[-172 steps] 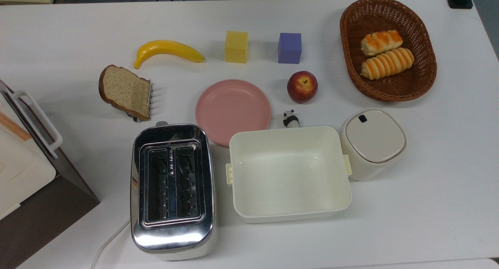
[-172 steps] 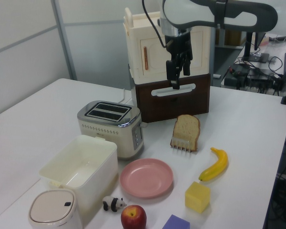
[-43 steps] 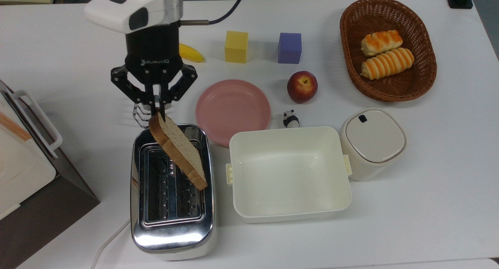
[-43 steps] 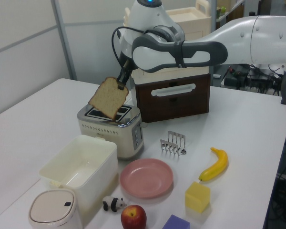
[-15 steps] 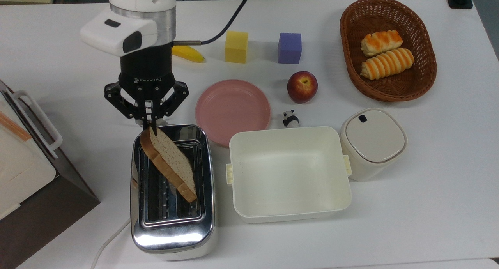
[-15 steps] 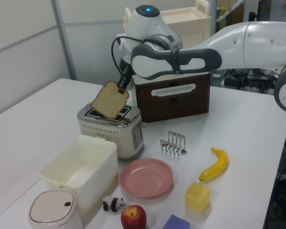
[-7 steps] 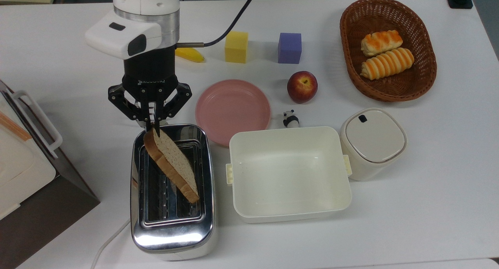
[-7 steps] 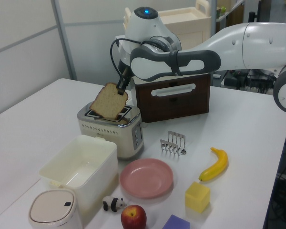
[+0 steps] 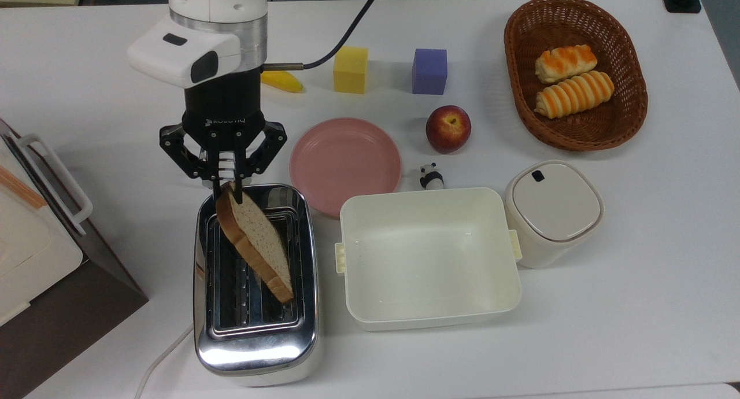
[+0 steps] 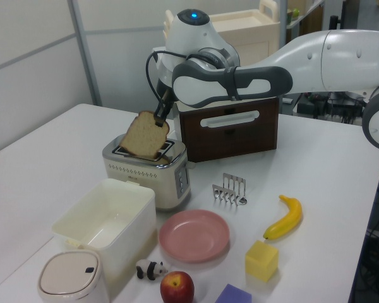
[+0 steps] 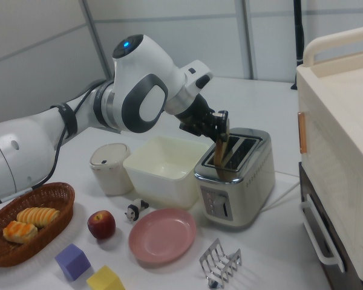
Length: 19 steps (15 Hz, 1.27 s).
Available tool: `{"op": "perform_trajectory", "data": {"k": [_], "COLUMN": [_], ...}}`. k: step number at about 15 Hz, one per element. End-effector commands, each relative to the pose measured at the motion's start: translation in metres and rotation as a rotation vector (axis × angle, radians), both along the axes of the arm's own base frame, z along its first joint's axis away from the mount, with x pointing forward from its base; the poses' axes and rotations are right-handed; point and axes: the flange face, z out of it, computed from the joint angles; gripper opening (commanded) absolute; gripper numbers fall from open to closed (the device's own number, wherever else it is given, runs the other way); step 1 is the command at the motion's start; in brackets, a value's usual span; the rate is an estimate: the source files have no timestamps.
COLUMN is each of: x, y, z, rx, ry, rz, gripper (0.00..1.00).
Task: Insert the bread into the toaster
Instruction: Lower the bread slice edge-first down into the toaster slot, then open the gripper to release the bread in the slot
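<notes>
Above the toaster (image 9: 254,274), the gripper (image 9: 227,182) pinches the bread (image 9: 254,239) by its crust, slice tilted over the slots. Cream tub (image 9: 429,257) sits just beside the toaster, pink plate (image 9: 345,159) near; neither blocks the slots.

Bright even overhead light, soft shadows on white table (image 9: 636,272), glare on chrome toaster (image 9: 254,353)

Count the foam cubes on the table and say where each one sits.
2. The yellow cube and the purple cube stand side by side beyond the pink plate, purple on the top view's right.
</notes>
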Motion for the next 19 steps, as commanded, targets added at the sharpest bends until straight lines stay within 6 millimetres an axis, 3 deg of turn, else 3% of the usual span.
{"op": "perform_trajectory", "data": {"k": [1, 4, 5, 7, 13, 14, 19], "x": [0.000, 0.000, 0.001, 0.000, -0.006, -0.017, -0.064], "y": [0.005, 0.005, 0.007, 0.007, 0.009, 0.007, 0.025], "z": [0.005, 0.003, 0.004, 0.005, 0.024, 0.042, 0.083], "rx": [-0.011, -0.023, -0.024, -0.020, -0.002, 0.001, -0.001], "ry": [-0.020, -0.022, -0.024, -0.025, -0.049, -0.041, 0.126], "rz": [-0.012, -0.038, -0.036, -0.046, -0.085, -0.095, -0.112], "gripper": [0.37, 0.60, 0.64, 1.00, 1.00, 1.00, 1.00]}}
